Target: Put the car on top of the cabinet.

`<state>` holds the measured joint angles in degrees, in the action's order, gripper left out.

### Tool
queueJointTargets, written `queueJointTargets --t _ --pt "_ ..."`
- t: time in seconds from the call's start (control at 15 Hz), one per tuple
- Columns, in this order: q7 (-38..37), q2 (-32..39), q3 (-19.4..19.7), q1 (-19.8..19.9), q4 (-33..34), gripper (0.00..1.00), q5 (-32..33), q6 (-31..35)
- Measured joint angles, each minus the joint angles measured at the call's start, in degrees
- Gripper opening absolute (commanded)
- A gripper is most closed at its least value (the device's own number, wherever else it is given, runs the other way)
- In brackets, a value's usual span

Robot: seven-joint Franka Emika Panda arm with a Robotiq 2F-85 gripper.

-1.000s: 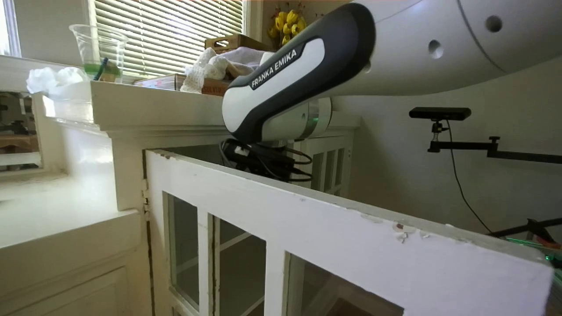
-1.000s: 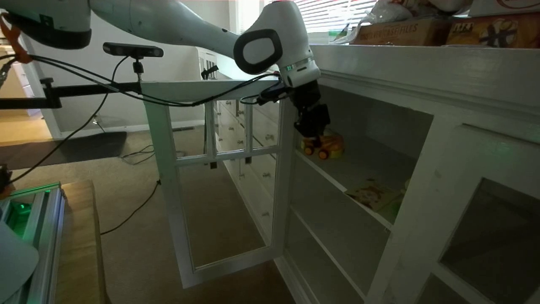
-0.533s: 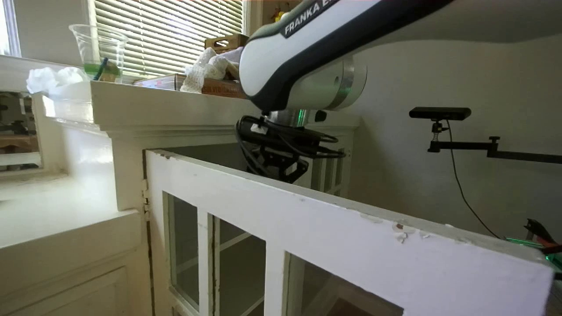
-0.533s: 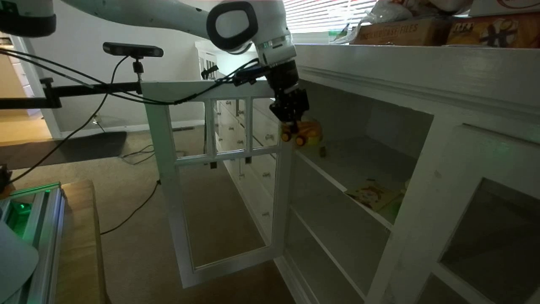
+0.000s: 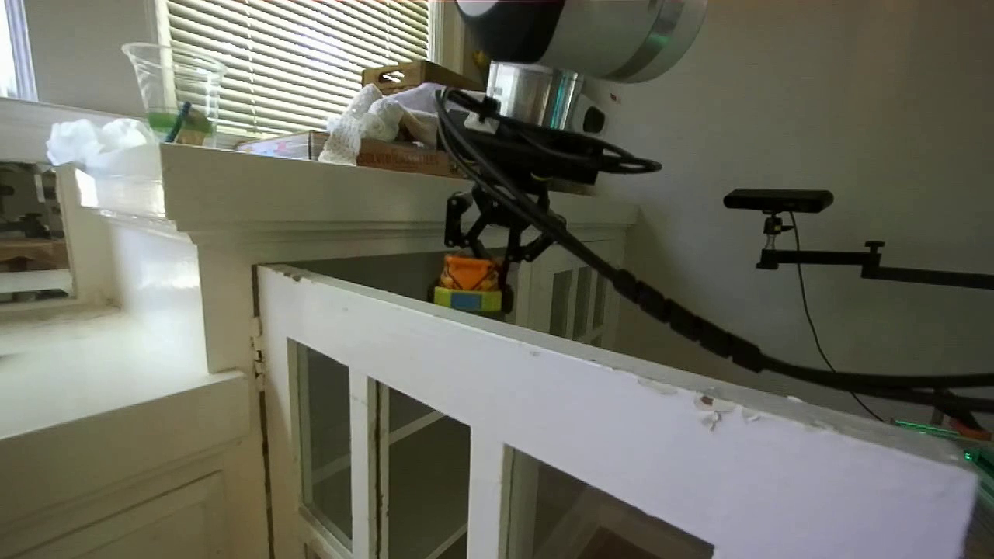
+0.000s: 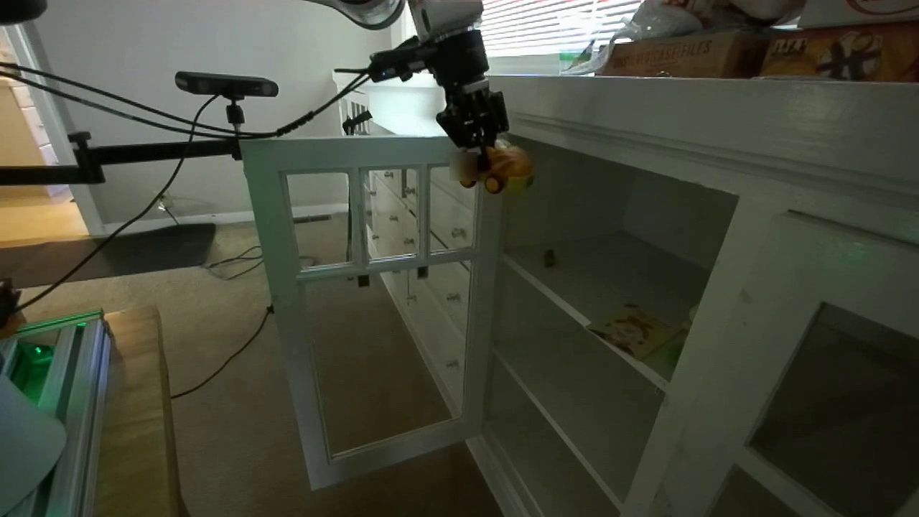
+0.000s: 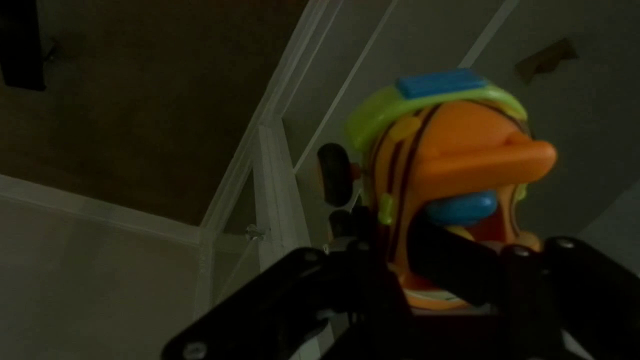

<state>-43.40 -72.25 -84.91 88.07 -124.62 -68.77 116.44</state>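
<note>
Car [image 5: 470,281] raised above shelf [image 6: 617,266] ht. vs. 1 sec. ago, jaws clamped on it; your placement atop cabinet [image 6: 754,273] pending.

In an exterior view: clear plastic cup [image 5: 175,89], green at the bottom, just beside crumpled white material [image 5: 101,141]; slatted blinds [image 5: 311,54] behind; white cloth [image 5: 377,116] over a brown box [image 5: 404,157]. In an exterior view: box marked FILES [image 6: 668,61], orange box [image 6: 887,57] near it; black camera bar [image 6: 226,84] on a mount; dark mat [image 6: 143,248] and beige carpet [image 6: 215,305] on the floor.
</note>
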Motion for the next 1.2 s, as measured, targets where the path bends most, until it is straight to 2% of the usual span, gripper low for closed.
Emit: queueJointTargets --t 0.67,1.2 --pt "-6.2 2.1 6.3 -6.3 2.9 0.05 8.7 -2.1" --pt "-15.3 3.9 7.7 -5.9 11.2 0.05 13.9 -2.3"
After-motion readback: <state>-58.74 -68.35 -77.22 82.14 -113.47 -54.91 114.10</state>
